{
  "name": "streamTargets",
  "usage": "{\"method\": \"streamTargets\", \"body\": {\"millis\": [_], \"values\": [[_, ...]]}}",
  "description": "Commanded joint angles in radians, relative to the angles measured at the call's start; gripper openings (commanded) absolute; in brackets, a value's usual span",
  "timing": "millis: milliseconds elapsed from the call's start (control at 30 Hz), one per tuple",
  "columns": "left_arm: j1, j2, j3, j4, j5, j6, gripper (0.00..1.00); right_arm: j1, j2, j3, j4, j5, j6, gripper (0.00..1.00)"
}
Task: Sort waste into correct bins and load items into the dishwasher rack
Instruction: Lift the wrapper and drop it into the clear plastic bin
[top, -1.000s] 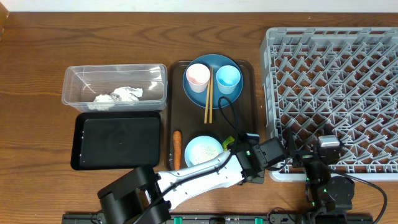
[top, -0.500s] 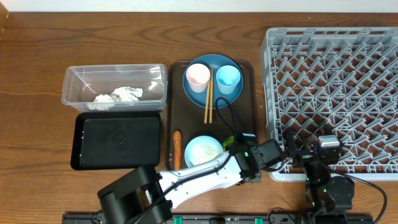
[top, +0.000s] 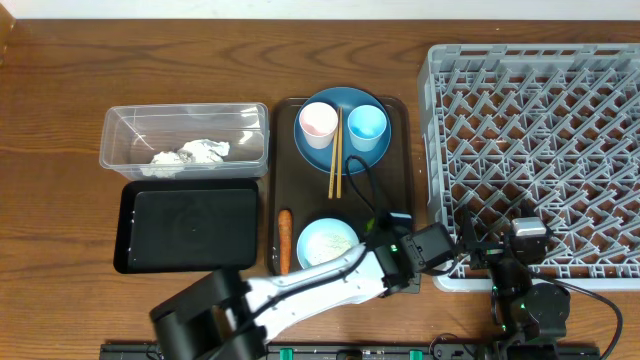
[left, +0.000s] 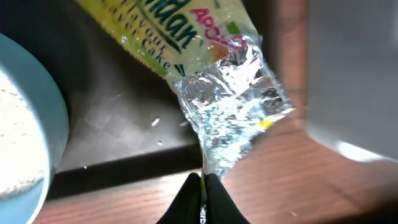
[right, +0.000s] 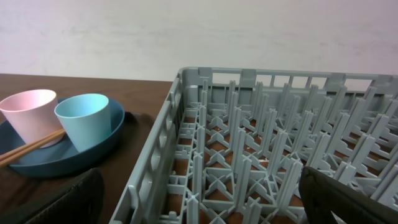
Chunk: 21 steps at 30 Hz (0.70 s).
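Overhead:
- Dishwasher rack (top: 540, 140) on the right side of the table, no items in it.
- Brown serving tray (top: 388, 185) in the middle. At its far end sits the blue plate (top: 340, 98), carrying the pink cup (top: 318, 124) and the light blue cup (top: 367, 125), with wooden chopsticks (top: 336, 160) lying between the cups and running off the plate toward the near side.
- White bowl (top: 327, 242) at the tray's near end.
- Carrot (top: 284, 240) lies along the tray's left edge, beside the bowl.
- Clear tub (top: 112, 150) on the left holds crumpled white paper (top: 190, 153). The black tray (top: 190, 228) lies just in front of the tub.
- Left arm (top: 330, 280) reaches to the tray's near right corner, where a sliver of the snack wrapper (top: 371, 226) shows.
- Right arm (top: 525, 300) sits at the rack's near edge.

Left wrist:
- Left gripper (left: 202, 196) fingers are pressed together, pinching the narrow clear tail of the wrapper.
- The wrapper's printed yellow-green part lies on the brown tray and its crinkled clear end hangs over the tray edge above the wooden table (left: 280, 186).
- Bowl at the left, with white rice-like scraps (left: 12, 155) inside.

Right wrist:
- Right gripper (right: 199, 186) fingers are spread wide, with nothing between them but the rack below.
- Plate with both cups is visible at the left.
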Motion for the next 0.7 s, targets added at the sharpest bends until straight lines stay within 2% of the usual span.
{"method": "streamTargets", "body": {"millis": [0,233,333,500,667], "values": [[0.013,-0.123,0.056,0.001,-0.008,0.026,0.06,0.009,-0.002,-0.001,-0.004,0.003,-0.008,0.99],[0.103,-0.353,0.057,0.001,-0.024,0.082,0.06,0.009,-0.002,-0.001,-0.004,0.003,-0.008,0.99],[0.163,-0.441,0.057,-0.003,-0.092,0.112,0.06,0.009,-0.002,-0.001,-0.004,0.003,-0.008,0.99],[0.299,-0.549,0.057,-0.038,-0.282,0.143,0.06,0.009,-0.002,-0.001,-0.004,0.003,-0.007,0.99],[0.484,-0.569,0.057,-0.044,-0.316,0.211,0.06,0.009,-0.002,-0.001,-0.004,0.003,-0.008,0.99]]}}
